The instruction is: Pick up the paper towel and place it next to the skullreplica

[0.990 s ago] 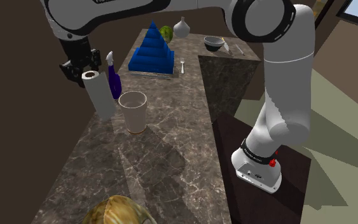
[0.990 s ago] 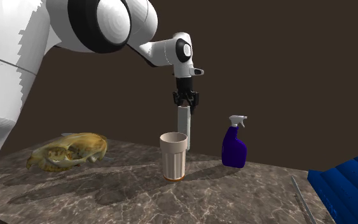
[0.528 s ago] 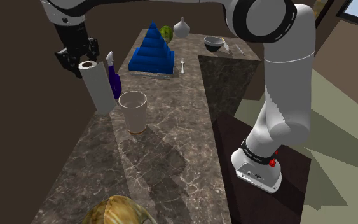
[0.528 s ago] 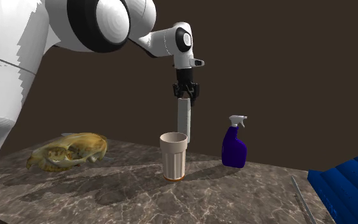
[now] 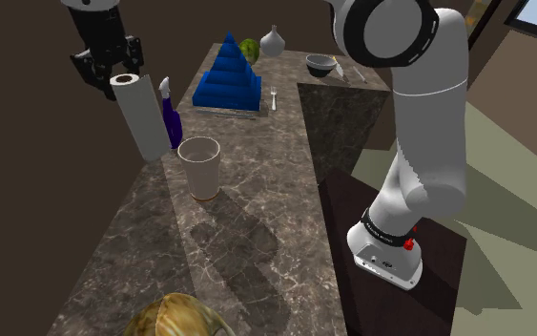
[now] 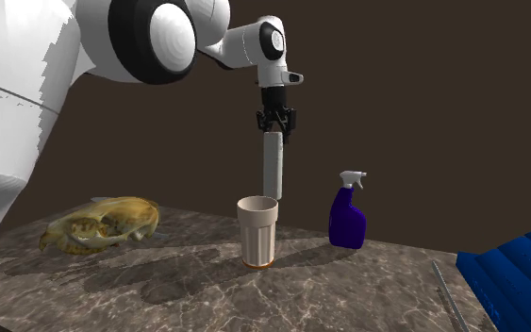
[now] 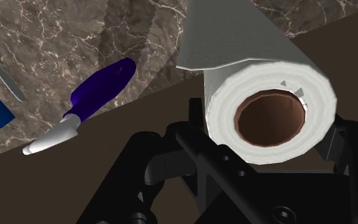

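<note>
My gripper (image 5: 113,73) is shut on the top end of a white paper towel roll (image 5: 140,116) with a brown core. The roll hangs a little tilted above the marble counter's (image 5: 247,239) far-left edge in the shoulder view. In the second exterior view the roll (image 6: 272,165) hangs from the gripper (image 6: 276,127) behind a beige cup (image 6: 257,231). In the wrist view the gripper (image 7: 269,137) clasps the roll (image 7: 266,108) on both sides. The yellow-brown skull replica (image 5: 175,318) lies at the counter's near end, also seen as the skull (image 6: 103,224) left of the cup.
A purple spray bottle (image 5: 171,119) stands right beside the roll, and the cup (image 5: 199,167) just in front of it. Farther back are a blue stepped pyramid (image 5: 228,72), a fork (image 5: 274,97), a bowl (image 5: 320,65) and a white vase (image 5: 273,41).
The gripper has risen with the paper towel roll in it, lifting the roll's lower end off the counter. Cup, bottle and skull have not moved.
</note>
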Action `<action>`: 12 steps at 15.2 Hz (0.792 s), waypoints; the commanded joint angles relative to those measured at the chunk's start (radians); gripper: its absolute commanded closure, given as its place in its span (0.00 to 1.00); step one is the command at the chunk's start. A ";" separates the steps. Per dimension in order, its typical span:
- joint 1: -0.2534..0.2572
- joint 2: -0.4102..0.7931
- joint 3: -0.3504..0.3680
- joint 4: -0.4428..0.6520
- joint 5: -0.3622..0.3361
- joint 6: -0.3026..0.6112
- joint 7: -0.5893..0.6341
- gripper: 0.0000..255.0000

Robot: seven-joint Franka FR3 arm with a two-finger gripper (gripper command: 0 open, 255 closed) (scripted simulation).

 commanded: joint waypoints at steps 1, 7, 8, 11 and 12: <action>0.005 0.009 -0.001 0.040 -0.002 -0.032 -0.004 1.00; 0.031 0.058 -0.004 0.204 -0.015 -0.145 -0.013 1.00; 0.037 0.071 -0.005 0.239 -0.018 -0.167 -0.015 1.00; 0.061 0.121 -0.010 0.368 -0.031 -0.244 -0.024 1.00; 0.073 0.147 -0.014 0.428 -0.037 -0.277 -0.029 1.00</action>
